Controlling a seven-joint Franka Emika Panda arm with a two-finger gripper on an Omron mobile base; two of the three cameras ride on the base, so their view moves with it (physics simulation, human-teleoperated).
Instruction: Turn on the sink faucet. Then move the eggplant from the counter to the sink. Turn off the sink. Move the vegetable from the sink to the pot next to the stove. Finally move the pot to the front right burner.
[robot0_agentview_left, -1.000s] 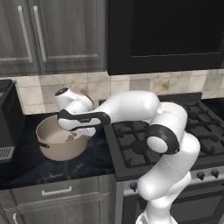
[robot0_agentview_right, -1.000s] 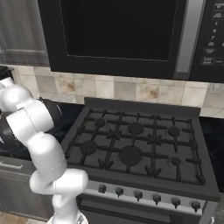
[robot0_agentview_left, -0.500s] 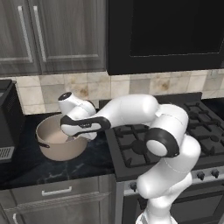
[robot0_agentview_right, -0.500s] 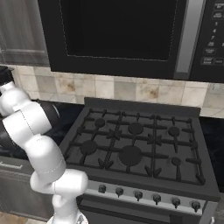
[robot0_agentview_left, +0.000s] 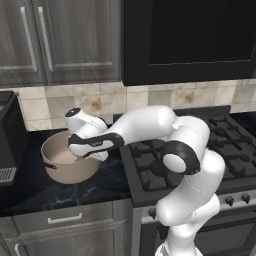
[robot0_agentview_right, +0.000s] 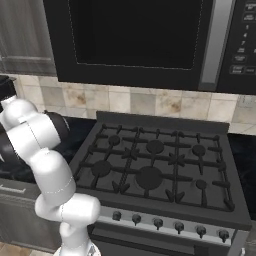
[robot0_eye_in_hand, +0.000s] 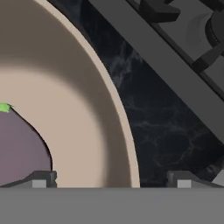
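Eggplant (robot0_eye_in_hand: 22, 148) lies inside the tan pot (robot0_agentview_left: 67, 165), which sits on the black marble tabletop (robot0_agentview_left: 30, 187) just left of the stove (robot0_agentview_right: 155, 170). The end effector (robot0_eye_in_hand: 111, 177) has dropped lower over the pot's right rim than a second ago, one finger inside the wall and one outside, spread wide and gripping nothing. The straddle suggests that placing the vegetable is finished and that a rim grasp is being prepared for carrying the pot to the front right burner (robot0_agentview_right: 200, 184).
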